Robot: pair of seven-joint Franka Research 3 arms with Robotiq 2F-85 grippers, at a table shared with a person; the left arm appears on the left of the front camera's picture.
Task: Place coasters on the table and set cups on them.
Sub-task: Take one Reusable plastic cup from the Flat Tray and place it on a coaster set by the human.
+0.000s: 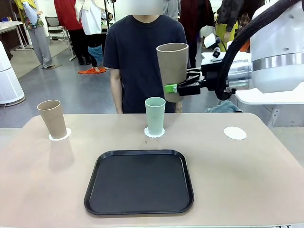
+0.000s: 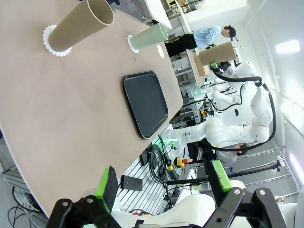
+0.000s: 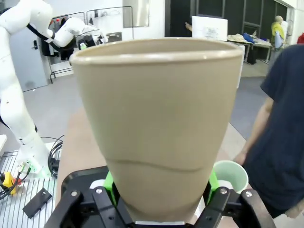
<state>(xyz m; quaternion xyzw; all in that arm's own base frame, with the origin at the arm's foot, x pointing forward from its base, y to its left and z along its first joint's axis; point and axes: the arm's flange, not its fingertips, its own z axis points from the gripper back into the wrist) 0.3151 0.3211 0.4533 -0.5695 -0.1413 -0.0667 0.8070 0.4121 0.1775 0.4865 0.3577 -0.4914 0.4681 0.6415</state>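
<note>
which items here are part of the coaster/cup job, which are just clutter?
In the job:
- tan cup held in the right hand
- tan cup on a coaster
- mint cup on a coaster
- bare coaster
- table

Lying about:
- black tray
- left hand, open, holding nothing

right gripper point(image 1: 175, 88): clamped on tan cup point(image 1: 173, 66), airborne
mint cup point(image 1: 155, 116): below jaws, probably on coaster point(image 1: 154, 132)
</note>
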